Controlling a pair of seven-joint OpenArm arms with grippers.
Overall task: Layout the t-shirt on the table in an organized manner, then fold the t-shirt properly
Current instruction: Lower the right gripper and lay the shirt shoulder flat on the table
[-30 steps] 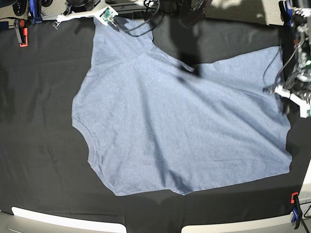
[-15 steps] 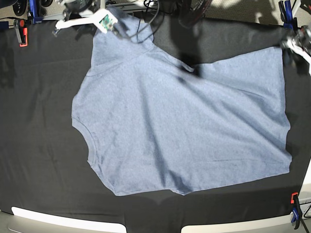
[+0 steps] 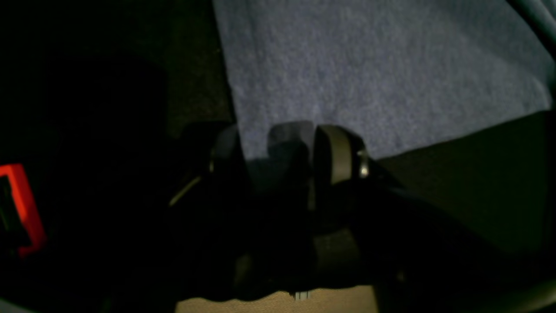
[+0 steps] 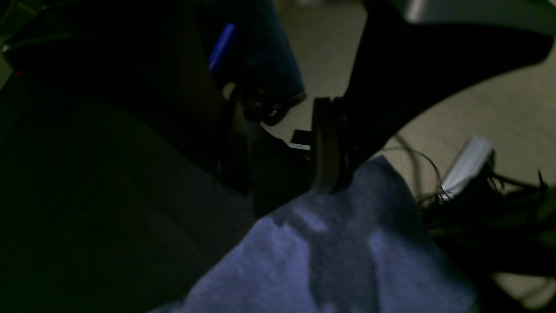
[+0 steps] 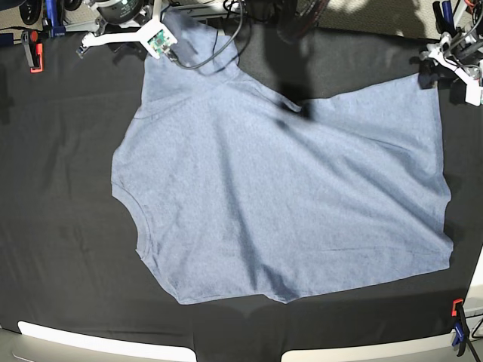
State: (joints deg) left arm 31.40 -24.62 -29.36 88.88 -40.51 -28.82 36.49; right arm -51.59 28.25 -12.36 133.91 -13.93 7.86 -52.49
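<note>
Blue-grey heathered t-shirt (image 5: 279,188) lies spread on the black-cloth table (image 5: 60,226), plain side up, no lettering visible. Filling most of the base view's centre, it reaches from approx 11 o'clock, where one corner runs up to the far edge, round to 4 o'clock, where a lower corner sits near the table's right side. Curved hem/armhole edge at approx 8 o'clock. Fabric mostly flat, w/ a dark crease or shadow near 12 o'clock.

Right gripper (image 4: 278,148): at the shirt's 11 o'clock corner in base view (image 5: 162,34). Wrist view shows the two pads standing apart w/ a clear gap; shirt cloth (image 4: 330,256) lies below and just in front of the tips, at approx 6 o'clock from them. Nothing pinched btwn the pads that I can see.

Left gripper (image 3: 282,152): at the shirt's 2 o'clock corner in base view (image 5: 453,64), by the table's far right edge. Wrist view: fingers spread, shirt corner (image 3: 369,78) lying at 12 o'clock from the tips, its edge running under/between them. Too dark to say whether cloth touches the pads; no pinch visible.

Red clamp (image 5: 34,51) at 10 o'clock on the table edge; another red/blue clamp (image 5: 457,326) at 5 o'clock.
</note>
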